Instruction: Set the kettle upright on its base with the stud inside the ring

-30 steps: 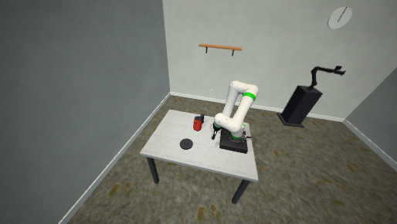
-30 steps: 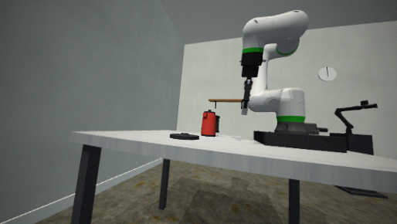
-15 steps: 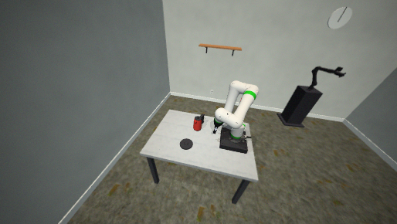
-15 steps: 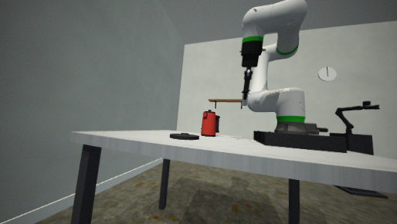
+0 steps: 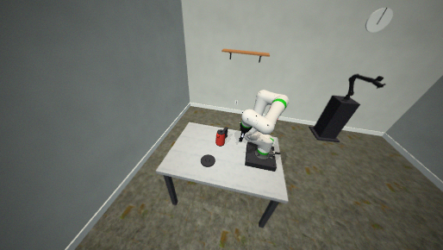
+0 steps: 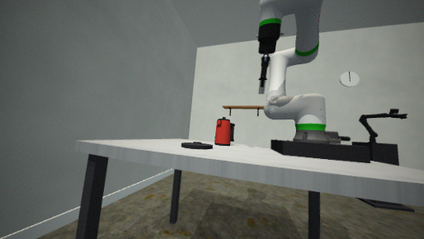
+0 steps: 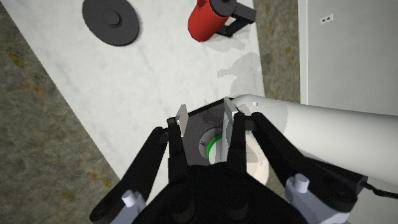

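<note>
Red cylindrical kettle (image 6: 223,132) with black handle stands upright on the white table (image 5: 241,181), long axis vertical, handle toward the back wall, near the table's far edge. Flat round black base (image 5: 208,160) with centre stud lies well apart from it, bare tabletop between. Black two-finger gripper (image 7: 206,118) hangs high above the table beside the white arm's (image 6: 294,108) black base plate (image 6: 285,147), jaws half-closed, gripping nothing.

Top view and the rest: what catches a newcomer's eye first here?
The red kettle with a black handle stands upright near the white table's far edge, apart from its round black base lying nearer the front. The white arm with green rings holds its black gripper high above the table, part open and holding nothing.
</note>
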`<state>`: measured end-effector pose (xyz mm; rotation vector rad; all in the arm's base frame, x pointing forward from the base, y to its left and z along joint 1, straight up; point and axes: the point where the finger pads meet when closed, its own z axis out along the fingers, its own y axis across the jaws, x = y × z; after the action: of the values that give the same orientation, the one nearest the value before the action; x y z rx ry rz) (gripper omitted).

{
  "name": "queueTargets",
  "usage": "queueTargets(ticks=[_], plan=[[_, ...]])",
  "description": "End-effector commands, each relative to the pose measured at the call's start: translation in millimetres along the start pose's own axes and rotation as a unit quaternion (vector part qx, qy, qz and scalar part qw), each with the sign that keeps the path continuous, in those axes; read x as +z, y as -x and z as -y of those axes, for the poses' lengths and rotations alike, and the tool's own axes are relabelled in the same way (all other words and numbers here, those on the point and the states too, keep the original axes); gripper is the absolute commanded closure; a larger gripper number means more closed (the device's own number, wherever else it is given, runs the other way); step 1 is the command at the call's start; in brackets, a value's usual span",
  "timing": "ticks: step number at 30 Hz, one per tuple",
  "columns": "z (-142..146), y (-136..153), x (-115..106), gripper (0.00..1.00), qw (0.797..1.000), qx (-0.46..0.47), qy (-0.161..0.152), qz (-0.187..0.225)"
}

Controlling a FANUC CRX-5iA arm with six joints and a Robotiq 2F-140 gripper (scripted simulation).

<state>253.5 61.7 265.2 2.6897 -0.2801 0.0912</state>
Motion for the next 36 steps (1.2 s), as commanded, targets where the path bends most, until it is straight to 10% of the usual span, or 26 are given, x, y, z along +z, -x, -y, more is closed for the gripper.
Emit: queueTargets(ticks=[1, 36], plan=[[-2, 0, -6, 0.53, 1.000, 0.000, 0.000, 0.000], [-4, -23, 1, 0.53, 0.993, 0.108, -0.017, 0.038]])
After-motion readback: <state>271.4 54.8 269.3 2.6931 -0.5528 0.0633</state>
